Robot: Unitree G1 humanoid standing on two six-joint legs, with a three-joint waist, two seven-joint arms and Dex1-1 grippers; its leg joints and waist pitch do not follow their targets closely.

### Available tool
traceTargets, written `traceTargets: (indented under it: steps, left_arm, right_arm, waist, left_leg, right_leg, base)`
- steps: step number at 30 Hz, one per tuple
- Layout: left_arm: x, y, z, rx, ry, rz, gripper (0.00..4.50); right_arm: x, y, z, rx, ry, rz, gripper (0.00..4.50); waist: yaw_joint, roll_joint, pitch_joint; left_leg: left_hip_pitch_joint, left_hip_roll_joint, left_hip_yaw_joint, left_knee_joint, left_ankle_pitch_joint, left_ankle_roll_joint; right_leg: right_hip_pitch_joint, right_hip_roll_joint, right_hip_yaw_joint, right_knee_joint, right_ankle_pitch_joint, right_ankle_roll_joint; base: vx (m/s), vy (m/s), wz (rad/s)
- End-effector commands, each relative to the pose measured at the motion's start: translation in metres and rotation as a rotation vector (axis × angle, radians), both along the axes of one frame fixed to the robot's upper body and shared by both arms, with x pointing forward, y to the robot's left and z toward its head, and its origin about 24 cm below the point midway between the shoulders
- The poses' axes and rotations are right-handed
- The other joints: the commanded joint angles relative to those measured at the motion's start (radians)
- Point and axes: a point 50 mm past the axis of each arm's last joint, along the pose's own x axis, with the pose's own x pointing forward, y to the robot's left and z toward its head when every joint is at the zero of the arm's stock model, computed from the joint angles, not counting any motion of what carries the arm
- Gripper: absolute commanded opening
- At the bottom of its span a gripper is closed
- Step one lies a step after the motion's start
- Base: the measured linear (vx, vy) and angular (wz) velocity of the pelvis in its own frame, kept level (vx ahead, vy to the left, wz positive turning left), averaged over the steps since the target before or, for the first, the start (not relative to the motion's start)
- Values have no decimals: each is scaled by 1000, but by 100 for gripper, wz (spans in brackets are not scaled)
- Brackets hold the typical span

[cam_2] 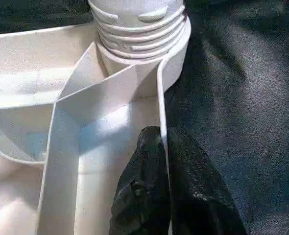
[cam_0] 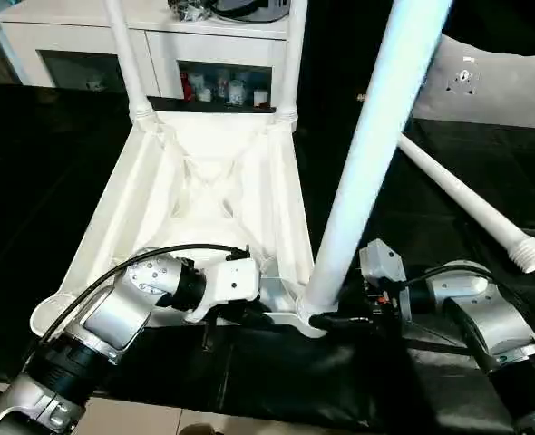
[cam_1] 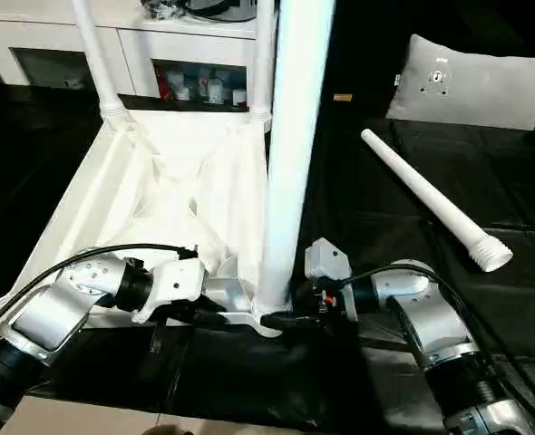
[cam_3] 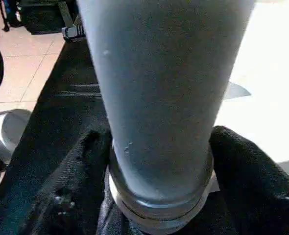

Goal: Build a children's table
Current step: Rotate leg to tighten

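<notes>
Upturned tabletop [cam_0: 213, 195] lying on black cloth, two far legs socketed. Near corner leg [cam_0: 367, 154] upright, right hand [cam_3: 159, 181] fingers flanking its base. Left hand [cam_2: 166, 191] pinched shut on tabletop rim, seen from left wrist. Loose leg [cam_1: 426, 198] beyond right hand.

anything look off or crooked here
The near-corner leg stands upright in its socket, like the two far legs. A fourth leg lies loose on the black cloth.
</notes>
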Motion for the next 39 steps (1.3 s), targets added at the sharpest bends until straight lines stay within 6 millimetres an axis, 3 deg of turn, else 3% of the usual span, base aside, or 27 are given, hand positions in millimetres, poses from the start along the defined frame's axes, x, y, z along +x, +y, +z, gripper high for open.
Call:
traceTargets:
  steps: [1, 8, 14, 17, 18, 19, 22, 24, 26, 27, 29, 30, 35, 36, 39]
  left_arm:
    - [-13, -3, -16, 59, 85, -78, 0]
    - [-13, -2, -17, 51, 101, -64, 0]
    - [-13, -10, -14, -40, 122, 75, 0]
    - [-4, -21, -8, -145, 104, 261, 0]
    - [0, -29, -6, -191, 79, 373, 0]
    - [0, -29, -6, -191, 79, 373, 0]
    - [5, -44, -5, -247, 56, 558, 0]
    - [6, -49, -5, -254, 37, 600, 0]
    - [11, -61, -3, -277, -10, 697, 0]
    - [10, -71, -1, -284, -16, 705, 0]
    - [9, -76, 0, -285, -16, 696, 0]
    - [8, -80, 1, -276, -22, 667, 0]
    - [10, -74, 0, -249, -40, 696, 0]
    - [11, -72, -1, -242, -46, 702, 0]
    - [11, -71, -2, -232, -50, 705, 0]
  right_arm:
    - [-1, 0, 0, 3, 18, 27, 288]
    - [-5, 4, -5, 23, 50, 28, 270]
    - [-6, 15, -17, 65, 113, -103, 265]
    - [4, 27, -29, 56, 105, -297, 263]
    - [12, 34, -34, 68, 113, -435, 263]
    - [12, 34, -34, 68, 113, -435, 263]
    - [22, 49, -39, 93, 139, -619, 263]
    - [26, 51, -40, 96, 146, -669, 263]
    - [34, 56, -41, 101, 150, -795, 263]
    - [37, 56, -41, 97, 134, -849, 263]
    - [39, 56, -41, 96, 127, -875, 263]
    - [39, 56, -41, 131, 154, -878, 319]
    - [39, 48, -40, 129, 139, -924, 342]
    - [39, 44, -39, 128, 123, -927, 374]
    - [38, 41, -38, 121, 98, -929, 388]
  waist:
    - [-5, -11, -51]
    - [-5, -11, -52]
    - [-11, -9, -50]
    - [-20, -8, -41]
    - [-29, -11, -41]
    - [-40, -12, -38]
    - [-62, -15, -37]
    - [-74, -18, -37]
    - [-74, -19, -36]
    - [-73, -20, -41]
    - [-70, -17, -43]
    - [-68, -14, -45]
    - [-54, -11, -54]
    - [-49, -12, -51]
    - [-43, -9, -53]
  left_leg:
    - [-1, 53, -10, -68, -120, 88]
    - [-1, 53, -10, -69, -122, 81]
    - [-1, 54, -10, -73, -144, 66]
    - [-3, 52, -13, -80, -202, 30]
    - [-4, 49, -17, -82, -223, 14]
    - [-12, 46, -24, -87, -242, 0]
    - [-9, 43, -28, -84, -279, -5]
    - [-8, 42, -28, -82, -293, 15]
    - [-1, 41, -23, -78, -288, 23]
    - [-11, 42, -25, -82, -260, 26]
    - [-7, 45, -23, -81, -251, 28]
    - [-9, 45, -22, -81, -239, 35]
    - [-7, 46, -13, -73, -159, 57]
    - [-9, 45, -12, -73, -144, 65]
    - [-9, 46, -11, -72, -127, 68]
  right_leg:
    - [51, -67, 44, -64, -147, -250]
    - [51, -68, 45, -65, -163, -244]
    - [51, -67, 45, -68, -188, -245]
    - [49, -70, 44, -83, -322, -214]
    - [51, -71, 43, -86, -397, -187]
    - [54, -72, 36, -94, -469, -153]
    - [46, -73, 35, -105, -547, -114]
    - [39, -70, 37, -114, -573, -98]
    - [27, -67, 39, -119, -568, -98]
    - [37, -68, 38, -113, -536, -96]
    - [32, -66, 39, -111, -487, -106]
    - [36, -65, 41, -106, -433, -119]
    - [41, -62, 44, -87, -226, -187]
    - [44, -63, 44, -86, -211, -193]
    - [46, -64, 42, -85, -200, -197]
  base:
    - [0, 0, 0]
    - [0, 0, 0]
    - [0, 0, 0]
    - [0, 0, 0]
    - [0, 0, 0]
    - [-54, 3, -10]
    - [-34, 8, -9]
    - [0, 0, 0]
    - [0, 0, 0]
    - [0, 0, 0]
    - [0, 0, 0]
    - [0, 0, 0]
    - [0, 0, 0]
    - [0, 0, 0]
    - [0, 0, 0]
